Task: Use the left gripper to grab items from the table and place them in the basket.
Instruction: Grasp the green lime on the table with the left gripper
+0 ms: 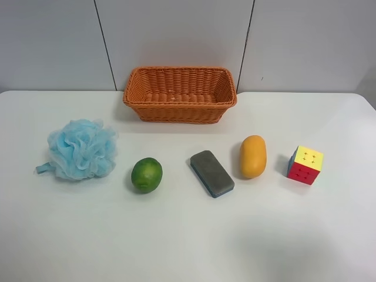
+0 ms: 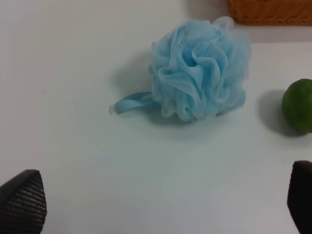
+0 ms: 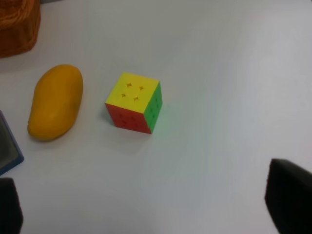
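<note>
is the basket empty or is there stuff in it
Empty. The basket shows only its bare woven floor and walls inside, with nothing resting in it.

A smooth, pale grey-white panelled wall (image 1: pixel 176 35) closes off the far side, rising just behind the table's back edge. A thin dark left-hand seam (image 1: pixel 104 44) and a matching right-hand seam (image 1: pixel 247 44), named as the exterior high view shows them, run down it and split it into three broad panels. Both seams lean a little. In front spreads a large plain white tabletop with rounded corners (image 1: pixel 188 241), matte and flat. The light is soft and even, leaving only faint, blurred shadows on the white surface.
</note>
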`<action>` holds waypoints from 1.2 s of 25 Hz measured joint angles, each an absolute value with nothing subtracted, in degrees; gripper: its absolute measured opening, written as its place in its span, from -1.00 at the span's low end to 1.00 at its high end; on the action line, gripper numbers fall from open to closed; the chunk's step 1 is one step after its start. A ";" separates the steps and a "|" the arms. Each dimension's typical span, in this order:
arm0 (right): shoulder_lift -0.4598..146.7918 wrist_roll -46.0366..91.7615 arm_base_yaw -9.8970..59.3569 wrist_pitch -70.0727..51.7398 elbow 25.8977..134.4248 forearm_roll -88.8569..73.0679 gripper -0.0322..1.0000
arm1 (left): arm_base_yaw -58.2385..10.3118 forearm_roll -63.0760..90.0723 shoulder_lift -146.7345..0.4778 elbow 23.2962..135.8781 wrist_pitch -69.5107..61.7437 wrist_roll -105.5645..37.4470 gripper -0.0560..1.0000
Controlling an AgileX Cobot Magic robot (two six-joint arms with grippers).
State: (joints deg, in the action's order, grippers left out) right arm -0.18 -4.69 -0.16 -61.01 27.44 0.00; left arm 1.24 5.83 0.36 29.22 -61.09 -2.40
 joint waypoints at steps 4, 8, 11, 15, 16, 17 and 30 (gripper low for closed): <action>-0.18 -4.69 -0.16 -61.01 27.44 0.00 0.98 | 1.24 5.83 0.36 29.22 -61.09 -2.40 0.99; -0.18 -4.69 -0.16 -61.01 27.44 0.00 0.98 | 1.24 5.83 0.36 29.22 -61.09 -2.40 0.99; -0.18 -4.69 -0.16 -61.01 27.44 0.00 0.98 | 1.24 5.83 0.36 29.22 -61.09 -2.40 0.99; -0.18 -4.69 -0.16 -61.01 27.44 0.00 0.98 | 1.24 5.83 0.36 29.22 -61.00 -2.40 0.99; -0.18 -4.69 -0.16 -61.01 27.44 0.00 0.98 | 1.24 5.68 0.36 29.32 -60.82 -2.40 0.99; -0.18 -4.69 -0.16 -61.01 27.44 0.00 0.98 | 1.24 5.30 0.00 29.71 -60.82 -2.40 0.99; -0.18 -4.69 -0.16 -61.01 27.44 0.00 0.98 | -0.38 3.17 -32.98 50.66 -64.11 -2.40 0.99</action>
State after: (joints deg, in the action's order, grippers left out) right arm -0.18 -4.69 -0.16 -61.01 27.44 0.00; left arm -0.38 3.17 -32.98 50.66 -64.11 -2.40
